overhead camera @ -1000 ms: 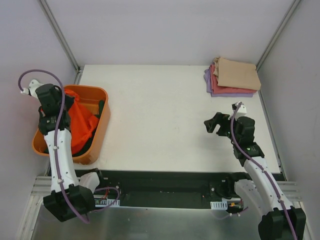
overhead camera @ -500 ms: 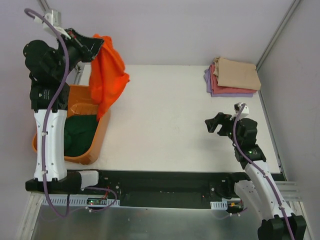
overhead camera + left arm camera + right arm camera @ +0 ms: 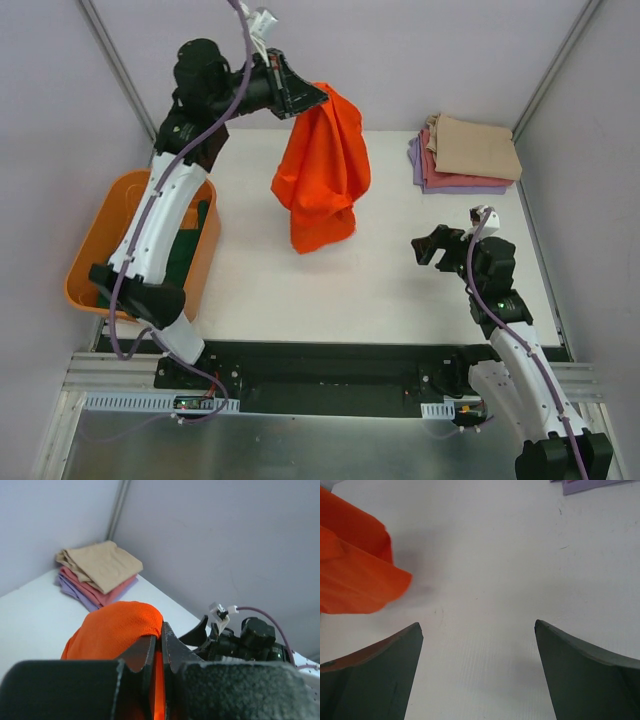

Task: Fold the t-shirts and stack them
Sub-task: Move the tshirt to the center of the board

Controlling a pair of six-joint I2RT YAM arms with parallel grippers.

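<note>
My left gripper [image 3: 318,92] is shut on the bright orange t-shirt [image 3: 322,175] and holds it high over the middle of the table, the cloth hanging down bunched. In the left wrist view the orange shirt [image 3: 117,630] is pinched between the closed jaws of the left gripper [image 3: 161,632]. The tan shirt [image 3: 476,146], pink-red shirt [image 3: 432,170] and lavender shirt [image 3: 418,152] lie folded in a stack at the back right. The dark green shirt [image 3: 188,250] lies in the tub. My right gripper [image 3: 428,246] is open and empty above the table, right of the hanging shirt [image 3: 355,570].
The orange plastic tub [image 3: 100,240] stands at the table's left edge. The white table [image 3: 380,280] is walled by pale panels with metal corner posts. The folded stack also shows in the left wrist view [image 3: 97,572].
My left arm has lifted the orange shirt out of the tub and swung it right, from over the tub to over the table's middle. The right gripper has barely moved.
</note>
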